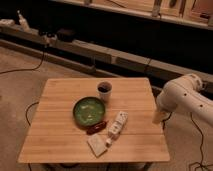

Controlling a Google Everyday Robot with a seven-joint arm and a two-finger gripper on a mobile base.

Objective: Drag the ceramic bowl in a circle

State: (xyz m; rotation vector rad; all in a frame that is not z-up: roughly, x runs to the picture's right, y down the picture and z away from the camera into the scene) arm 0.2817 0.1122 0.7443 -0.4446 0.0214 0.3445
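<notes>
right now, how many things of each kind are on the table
green ceramic bowl: 1
whitish cup: 1
small red item: 1
white oblong bottle: 1
pale square pad: 1
total: 5
The end effector hangs beside the table edge, apart from all five.

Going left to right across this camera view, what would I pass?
The ceramic bowl → white bottle → gripper, just off the table's right edge. The cup overlaps the bowl sideways, so it is left out.
</notes>
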